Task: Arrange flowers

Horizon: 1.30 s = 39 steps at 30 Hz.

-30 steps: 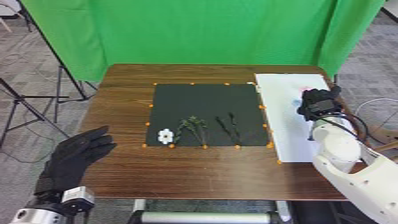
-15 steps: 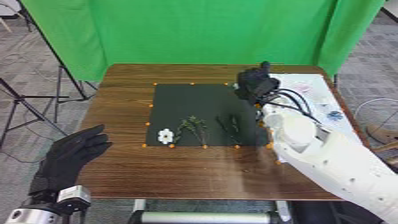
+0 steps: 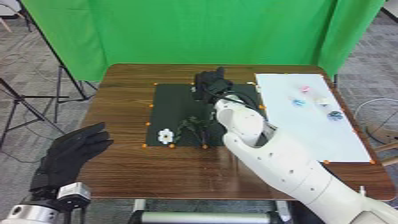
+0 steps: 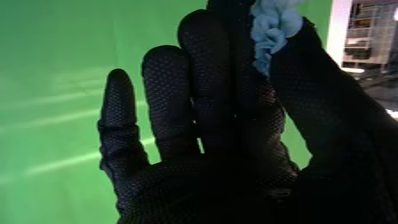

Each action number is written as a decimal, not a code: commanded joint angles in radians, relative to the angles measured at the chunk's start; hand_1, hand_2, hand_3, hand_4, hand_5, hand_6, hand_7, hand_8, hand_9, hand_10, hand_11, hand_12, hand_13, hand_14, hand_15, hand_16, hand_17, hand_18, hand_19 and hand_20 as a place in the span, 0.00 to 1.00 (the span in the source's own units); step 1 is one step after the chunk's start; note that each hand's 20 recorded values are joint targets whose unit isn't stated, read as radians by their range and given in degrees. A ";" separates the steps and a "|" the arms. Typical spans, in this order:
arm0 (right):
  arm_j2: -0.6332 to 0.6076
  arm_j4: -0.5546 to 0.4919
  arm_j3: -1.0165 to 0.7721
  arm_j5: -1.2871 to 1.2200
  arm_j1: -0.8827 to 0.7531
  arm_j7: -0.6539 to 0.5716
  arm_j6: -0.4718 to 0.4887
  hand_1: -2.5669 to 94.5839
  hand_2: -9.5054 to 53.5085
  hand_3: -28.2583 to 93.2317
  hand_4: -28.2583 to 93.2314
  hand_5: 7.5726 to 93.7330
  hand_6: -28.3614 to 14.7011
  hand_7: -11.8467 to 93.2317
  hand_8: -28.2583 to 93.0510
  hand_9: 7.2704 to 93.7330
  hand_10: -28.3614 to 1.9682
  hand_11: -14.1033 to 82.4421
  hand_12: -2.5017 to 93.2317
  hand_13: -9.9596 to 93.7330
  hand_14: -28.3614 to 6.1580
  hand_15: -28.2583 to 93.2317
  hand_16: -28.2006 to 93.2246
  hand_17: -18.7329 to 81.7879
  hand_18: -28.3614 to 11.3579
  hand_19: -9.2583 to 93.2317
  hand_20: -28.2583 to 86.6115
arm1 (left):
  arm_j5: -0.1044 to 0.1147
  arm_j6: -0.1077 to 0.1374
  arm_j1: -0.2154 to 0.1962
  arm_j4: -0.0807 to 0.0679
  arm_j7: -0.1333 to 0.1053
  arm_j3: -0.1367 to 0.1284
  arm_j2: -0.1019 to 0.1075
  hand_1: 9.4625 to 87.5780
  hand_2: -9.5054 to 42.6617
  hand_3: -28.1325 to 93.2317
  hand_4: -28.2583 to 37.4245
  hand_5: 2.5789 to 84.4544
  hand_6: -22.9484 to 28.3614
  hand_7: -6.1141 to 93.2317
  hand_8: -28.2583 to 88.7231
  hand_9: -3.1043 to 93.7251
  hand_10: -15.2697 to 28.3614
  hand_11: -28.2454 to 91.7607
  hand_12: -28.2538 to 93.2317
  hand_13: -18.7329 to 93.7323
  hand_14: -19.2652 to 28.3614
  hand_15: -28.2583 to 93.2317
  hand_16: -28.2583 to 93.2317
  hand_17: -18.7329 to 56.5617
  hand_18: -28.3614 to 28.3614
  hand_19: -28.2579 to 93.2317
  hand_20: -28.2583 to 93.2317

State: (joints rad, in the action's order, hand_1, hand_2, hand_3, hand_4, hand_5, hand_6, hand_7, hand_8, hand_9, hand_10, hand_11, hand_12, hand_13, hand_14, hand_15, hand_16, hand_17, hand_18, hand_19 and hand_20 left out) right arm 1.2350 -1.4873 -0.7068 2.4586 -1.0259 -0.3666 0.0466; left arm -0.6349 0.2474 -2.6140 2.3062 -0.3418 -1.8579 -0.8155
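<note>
You had the right hand over the far part of the black mat, a pale blue flower pinched between thumb and fingers. The left hand lay off to its left and nearer the robot, fingers loosely extended. Green stems lay on the mat on the robot's side of your right hand, with a white flower beside them, farther left; the white sheet to its right bore more blooms, among them a pink flower. The step, as I judged it, was placing a blossom — the next move called for choosing its spot above the stems, lowering it gently and easing the pinch, lest the petals cling.
</note>
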 commanded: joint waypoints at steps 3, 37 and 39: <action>0.146 0.044 -0.053 0.084 -0.076 -0.006 0.115 0.45 0.16 0.83 0.00 0.80 0.78 0.41 0.19 0.72 0.63 0.63 0.32 0.56 0.43 0.87 0.43 0.25 0.09 0.74 0.54 | -0.004 -0.017 0.066 -0.018 0.005 0.031 0.006 0.22 0.32 0.90 0.21 0.51 0.72 0.19 0.17 0.44 0.87 0.52 0.31 0.43 1.00 0.70 0.13 0.12 0.90 0.71 0.36; 0.179 0.038 -0.037 0.066 -0.070 -0.069 0.103 0.31 0.10 0.90 0.00 0.68 0.66 0.38 0.09 0.60 0.47 0.69 0.27 0.49 0.30 0.91 0.40 0.19 0.03 0.74 0.53 | -0.041 -0.063 0.130 -0.037 0.079 0.046 -0.024 0.23 0.34 0.88 0.22 0.52 0.74 0.18 0.18 0.45 0.89 0.50 0.31 0.44 1.00 0.69 0.13 0.12 0.90 0.71 0.35; 0.181 0.036 -0.043 0.061 -0.074 -0.067 0.117 0.30 0.09 0.90 0.00 0.67 0.65 0.38 0.09 0.59 0.46 0.69 0.27 0.49 0.29 0.91 0.40 0.19 0.03 0.74 0.53 | -0.038 -0.061 0.129 -0.038 0.075 0.047 -0.022 0.23 0.34 0.88 0.22 0.52 0.74 0.17 0.18 0.45 0.89 0.50 0.31 0.44 1.00 0.69 0.13 0.12 0.90 0.71 0.35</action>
State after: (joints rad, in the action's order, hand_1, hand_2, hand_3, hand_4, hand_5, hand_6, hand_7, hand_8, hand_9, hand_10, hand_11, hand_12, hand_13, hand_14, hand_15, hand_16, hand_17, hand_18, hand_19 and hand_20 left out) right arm 1.4041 -1.4390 -0.7394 2.5234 -1.1071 -0.4215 0.1230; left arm -0.6673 0.1985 -2.4872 2.2722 -0.2786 -1.8132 -0.8314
